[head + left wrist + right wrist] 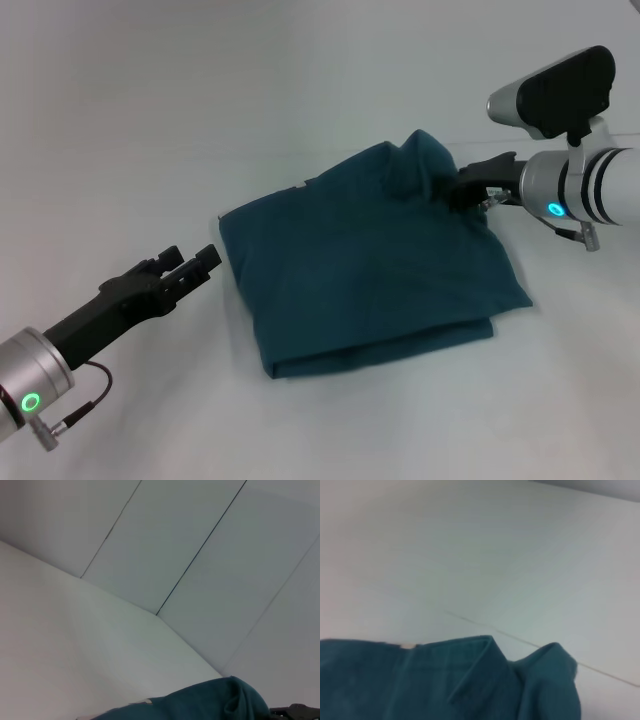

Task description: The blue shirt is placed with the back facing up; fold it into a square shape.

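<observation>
White tabletop point(200, 120) fills the scene, plain and matte, with pale wall panels point(210, 555) behind it in the left wrist view.

Starting at the right gripper point(462, 190): its dark fingers are buried in a raised bunch of cloth at the far right corner of the blue shirt point(370, 270), and they appear to be pinched on that fabric, which stands up in a peak just beside the fingertips. Behind the fingers come a silver wrist with a lit ring and a black-and-grey camera housing, reaching in from the right edge of the head view.

The left gripper point(196, 264) sits just off the shirt's near left edge, close to it but not touching. Its black fingers point toward the cloth with a wide gap between them, so the jaws stand wide open and hold nothing. The dark forearm runs back to a silver cuff with a green ring at the lower left corner.

Between the two grippers the shirt lies in the middle of the table, already folded over into a rough four-sided bundle with layered edges along the near side and the right. A small pale tag point(301, 186) shows at the far edge. In the right wrist view, the collar fold point(470, 675) and the lifted peak point(550, 680) appear close up; in the left wrist view, only the raised hump of the shirt point(210, 702) shows.
</observation>
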